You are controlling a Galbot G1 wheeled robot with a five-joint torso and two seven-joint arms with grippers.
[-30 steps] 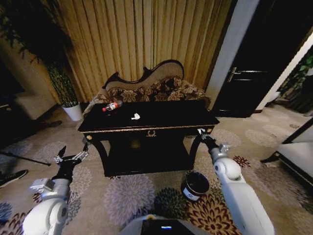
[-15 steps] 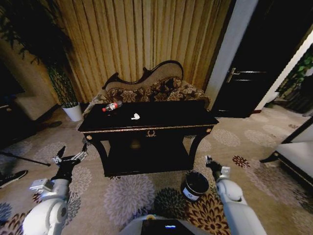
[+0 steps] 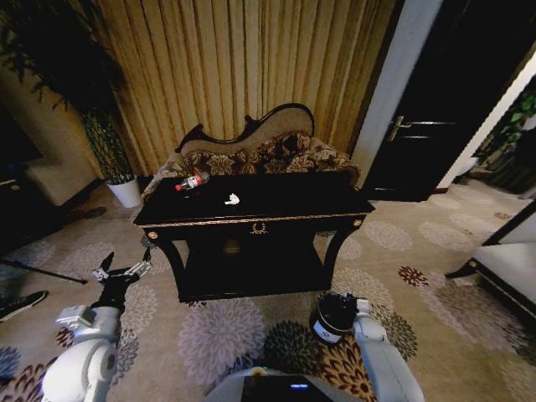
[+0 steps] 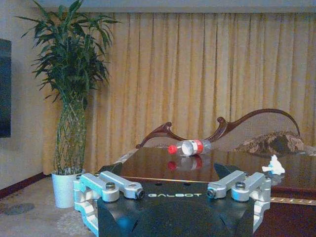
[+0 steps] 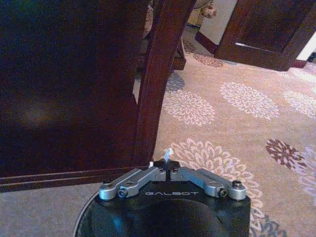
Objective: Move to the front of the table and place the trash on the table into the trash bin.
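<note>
- Bench: glossy black, gold trim.
- Bottle on the bench: clear, red cap and label.
- Crumpled paper beside it: white.
- Trash bin: black, white label.
- Carpet: beige, floral medallions.

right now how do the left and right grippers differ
The left gripper has its fingers spread wide apart; the right gripper has its fingers closed together, with a small white scrap at the tips. The left gripper is held out to the left of the table, level with its top; the right gripper hangs low over the trash bin. Both are silver-fingered on black bodies.
</note>
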